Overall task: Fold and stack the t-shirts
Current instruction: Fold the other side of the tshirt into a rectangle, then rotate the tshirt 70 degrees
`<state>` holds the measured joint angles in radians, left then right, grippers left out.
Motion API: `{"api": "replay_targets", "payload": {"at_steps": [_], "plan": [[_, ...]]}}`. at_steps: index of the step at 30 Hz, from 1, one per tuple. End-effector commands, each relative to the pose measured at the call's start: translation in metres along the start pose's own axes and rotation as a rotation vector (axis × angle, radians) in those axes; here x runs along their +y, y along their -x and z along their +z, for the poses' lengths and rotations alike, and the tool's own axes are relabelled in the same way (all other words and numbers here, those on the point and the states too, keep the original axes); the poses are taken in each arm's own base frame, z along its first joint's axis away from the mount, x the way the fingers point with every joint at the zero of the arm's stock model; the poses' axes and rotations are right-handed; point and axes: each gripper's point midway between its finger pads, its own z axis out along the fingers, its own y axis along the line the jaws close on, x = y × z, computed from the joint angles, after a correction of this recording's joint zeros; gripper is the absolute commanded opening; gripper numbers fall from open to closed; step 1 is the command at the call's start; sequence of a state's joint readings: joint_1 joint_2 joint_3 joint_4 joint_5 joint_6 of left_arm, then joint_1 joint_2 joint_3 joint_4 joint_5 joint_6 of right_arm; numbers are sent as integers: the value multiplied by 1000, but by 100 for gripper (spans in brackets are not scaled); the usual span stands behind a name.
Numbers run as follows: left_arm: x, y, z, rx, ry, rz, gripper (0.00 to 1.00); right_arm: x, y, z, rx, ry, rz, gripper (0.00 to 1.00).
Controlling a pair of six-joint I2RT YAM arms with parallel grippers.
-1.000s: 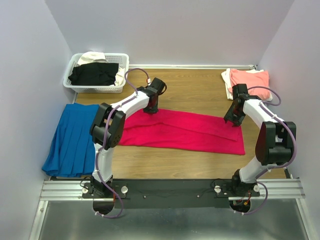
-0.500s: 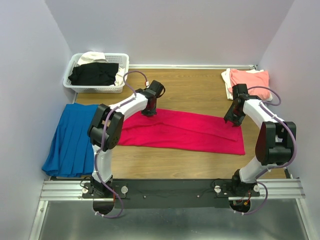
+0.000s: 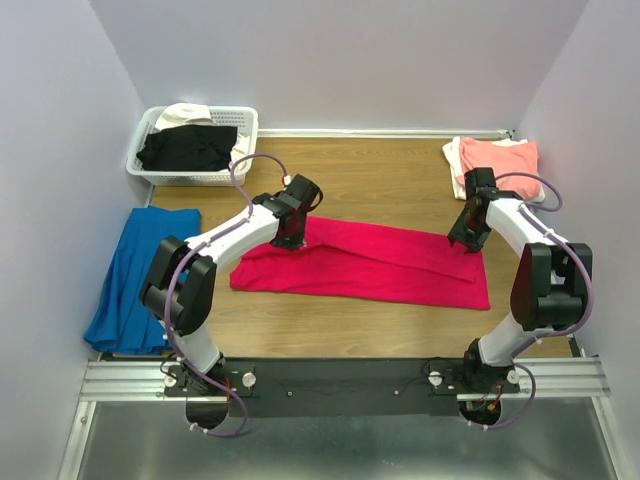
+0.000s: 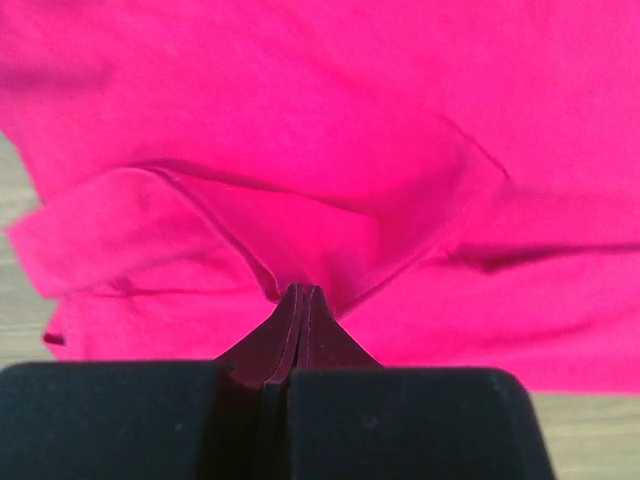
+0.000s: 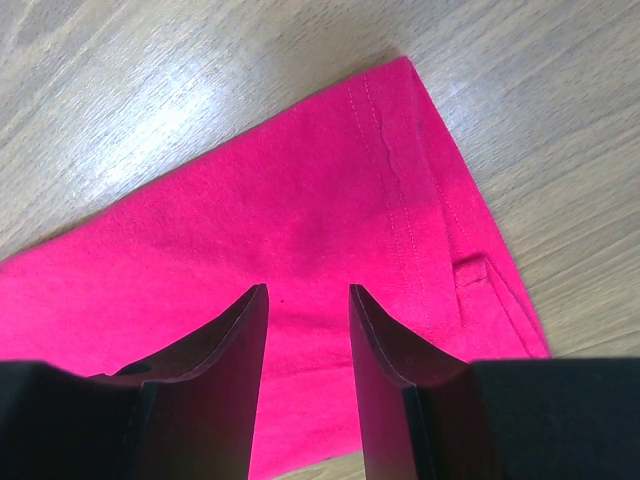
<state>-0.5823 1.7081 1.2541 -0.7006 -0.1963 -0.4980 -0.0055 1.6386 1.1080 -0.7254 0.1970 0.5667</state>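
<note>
Left wrist | left tool (image 4: 302,295) pinching | soft, creased crimson t-shirt (image 4: 380,130)

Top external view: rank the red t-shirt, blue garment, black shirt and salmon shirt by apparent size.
1. red t-shirt
2. blue garment
3. black shirt and salmon shirt: these look about alike and clearly smallest, so I won't rank one over the other.
</note>
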Motion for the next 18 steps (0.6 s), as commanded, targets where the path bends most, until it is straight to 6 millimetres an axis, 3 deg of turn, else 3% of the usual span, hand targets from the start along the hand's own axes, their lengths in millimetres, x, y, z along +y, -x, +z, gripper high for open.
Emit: {"api": "replay_targets", "payload": {"at_steps": [1, 12, 15, 16, 18], "plan": [[-17, -22, -17, 39, -76, 45, 0, 0, 6, 1, -22, -10, -11, 47], [-27, -73, -28, 150, -103, 104, 0, 2, 6, 3, -16, -8, -15, 46], [-23, -88, -26, 183, -83, 109, 17, 3, 7, 3, -16, -4, -15, 46], [-22, -90, -25, 184, -74, 109, 28, 3, 7, 3, -16, -4, -15, 46], [-16, -90, -23, 183, -31, 106, 35, 4, 7, 4, -12, -1, -16, 46]]}}
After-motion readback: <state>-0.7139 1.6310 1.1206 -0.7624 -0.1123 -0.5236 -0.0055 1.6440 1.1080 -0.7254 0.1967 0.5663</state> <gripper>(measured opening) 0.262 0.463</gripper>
